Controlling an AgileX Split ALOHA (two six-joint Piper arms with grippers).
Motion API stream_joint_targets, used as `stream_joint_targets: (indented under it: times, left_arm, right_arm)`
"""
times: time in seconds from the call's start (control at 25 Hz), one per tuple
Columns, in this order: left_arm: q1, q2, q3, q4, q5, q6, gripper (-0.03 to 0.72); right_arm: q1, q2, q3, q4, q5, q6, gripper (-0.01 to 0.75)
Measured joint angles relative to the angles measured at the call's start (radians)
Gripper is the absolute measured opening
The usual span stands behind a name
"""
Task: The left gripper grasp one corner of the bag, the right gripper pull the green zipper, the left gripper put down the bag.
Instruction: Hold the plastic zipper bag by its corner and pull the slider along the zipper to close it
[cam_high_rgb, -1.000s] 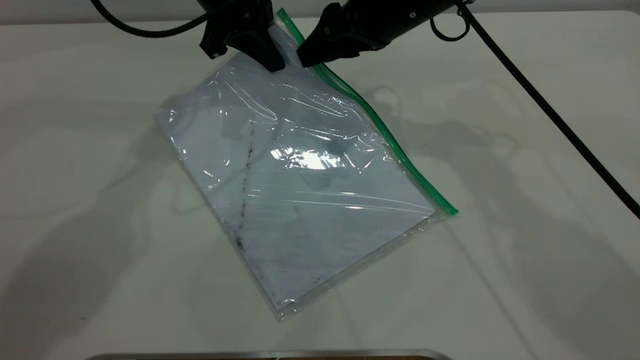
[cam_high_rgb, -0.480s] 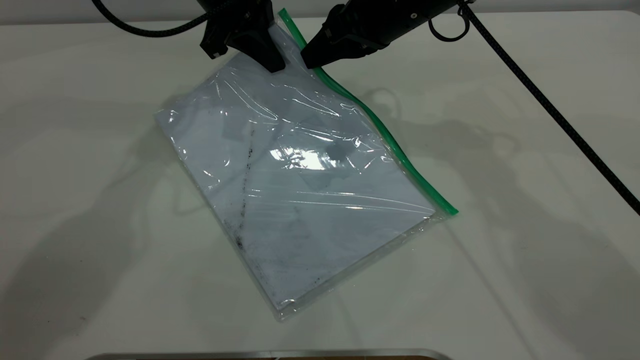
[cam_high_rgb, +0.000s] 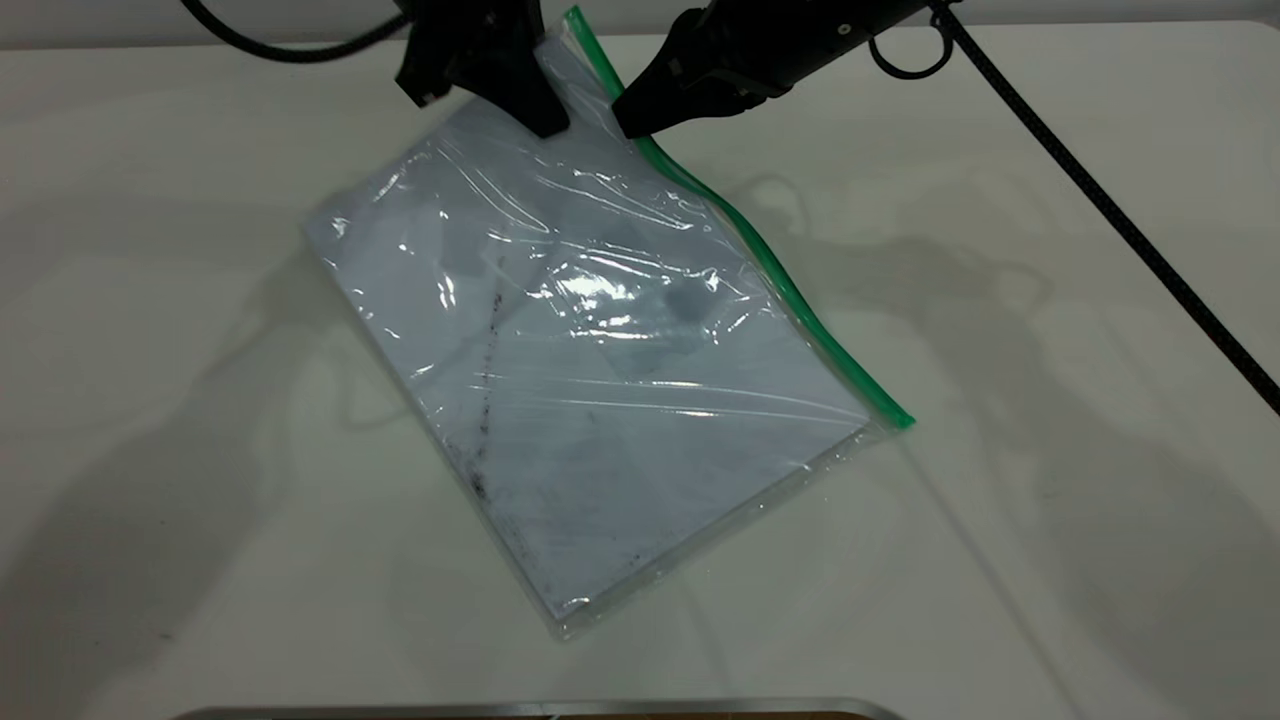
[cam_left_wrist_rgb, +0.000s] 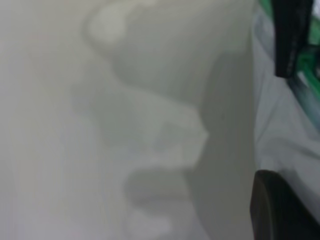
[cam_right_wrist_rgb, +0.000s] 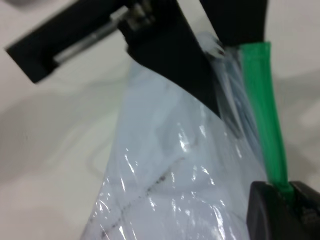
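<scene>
Holding the far corner of the bag (cam_high_rgb: 590, 340), your left gripper (cam_high_rgb: 545, 118) has its fingers pressed together on the clear plastic, so that corner is lifted while the near end of the pouch rests on the white table (cam_high_rgb: 1050, 520). Your right gripper (cam_high_rgb: 628, 122) sits just beside it, and in the right wrist view its two fingertips are pinched on the green zipper (cam_high_rgb: 760, 260), the green strip running up out of them toward the corner the left gripper holds; whether the tiny slider tab is between them you cannot tell, as it is hidden. What the coming pull turns on, as I judge it, is the line of that strip: from the right gripper its long axis runs diagonally away, toward the right and the near side of the table in the exterior view, ending at the bag's low corner. So you would draw along that diagonal, away from the left gripper, which is the anchor at the opposite end of the pull. Inside the bag you can see a white sheet (cam_high_rgb: 560, 400) lying flat, with a dark smudge line (cam_high_rgb: 488, 380) crossing it; the film above it is wrinkled and glary, and taut near the two grippers. The left wrist view shows mostly bare table and shadow.
</scene>
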Motion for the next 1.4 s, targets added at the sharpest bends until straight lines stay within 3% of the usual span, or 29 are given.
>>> stream_joint_targets:
  times: [0.56,1.12,1.4]
  left_arm:
    - [0.103,-0.041,0.005,-0.270,0.035,0.128,0.052]
    - [0.137,-0.043,0.006,-0.344,0.044,0.150,0.052]
    - [0.137,-0.046,0.006,-0.352,0.047,0.149,0.051]
  right_arm:
    - [-0.109,0.062,-0.009,-0.038,0.015,0.011,0.041]
    - [-0.153,0.098,-0.009,-0.488,0.075,0.288,0.043]
    - [-0.163,0.098,-0.009,-0.568,0.156,0.389,0.045]
